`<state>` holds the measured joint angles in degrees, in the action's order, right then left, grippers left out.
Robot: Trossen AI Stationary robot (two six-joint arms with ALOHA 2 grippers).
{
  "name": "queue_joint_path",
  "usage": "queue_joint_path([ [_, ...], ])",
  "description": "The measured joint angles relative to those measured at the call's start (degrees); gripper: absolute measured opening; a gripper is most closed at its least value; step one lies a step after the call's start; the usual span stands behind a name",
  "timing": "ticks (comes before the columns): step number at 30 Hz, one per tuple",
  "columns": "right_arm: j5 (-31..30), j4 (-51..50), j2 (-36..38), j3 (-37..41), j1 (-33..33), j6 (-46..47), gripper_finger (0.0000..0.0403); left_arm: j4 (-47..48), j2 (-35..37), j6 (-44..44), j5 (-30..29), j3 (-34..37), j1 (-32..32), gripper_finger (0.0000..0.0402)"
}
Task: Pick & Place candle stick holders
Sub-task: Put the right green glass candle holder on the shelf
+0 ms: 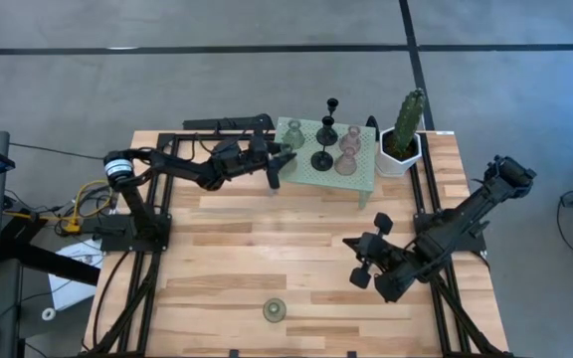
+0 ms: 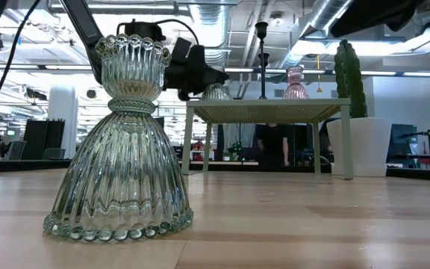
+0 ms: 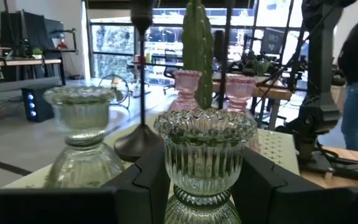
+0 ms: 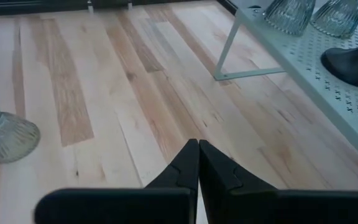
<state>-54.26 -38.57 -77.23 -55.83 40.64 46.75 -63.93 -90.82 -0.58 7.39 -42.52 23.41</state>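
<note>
Altogether seven holders: three green (one [image 3: 205, 155] jaw-clamped left), two pink, two black; right jaws together.

Bright, even overhead light, soft shadows; wrist views blur close up.

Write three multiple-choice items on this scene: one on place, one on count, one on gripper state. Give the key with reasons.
1. Where is the lone green glass holder?
A. on the mint stand
B. on the bare table near the front edge
C. beside the cactus

2. How many pink holders stand on the mint stand?
A. two
B. one
C. four

3. What is the left gripper doing?
A. hanging open over bare wood
B. shut on nothing
C. closed around a green holder

Key: B, it stands alone on the wood; A, the high view shows two; C, its fingers flank the glass.
</note>
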Motion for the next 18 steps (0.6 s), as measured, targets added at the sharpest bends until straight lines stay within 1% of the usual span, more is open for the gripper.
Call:
queue_joint_path([
  [4, 0.01, -0.15, 0.0, 0.0, 0.01, -0.36, 0.0, -0.06, -0.05, -0.09, -0.06, 0.0, -0.03, 0.0136],
  [12, 0.04, -0.17, 0.0, 0.0, -0.27, -0.62, 0.0, -0.15, -0.05, -0.11, -0.06, 0.0, -0.03, 0.0172],
  [18, 0.16, -0.1, 0.0, 0.0, -0.37, -0.62, 0.0, -0.12, -0.05, 0.5, -0.06, 0.0, -0.03, 0.0178],
])
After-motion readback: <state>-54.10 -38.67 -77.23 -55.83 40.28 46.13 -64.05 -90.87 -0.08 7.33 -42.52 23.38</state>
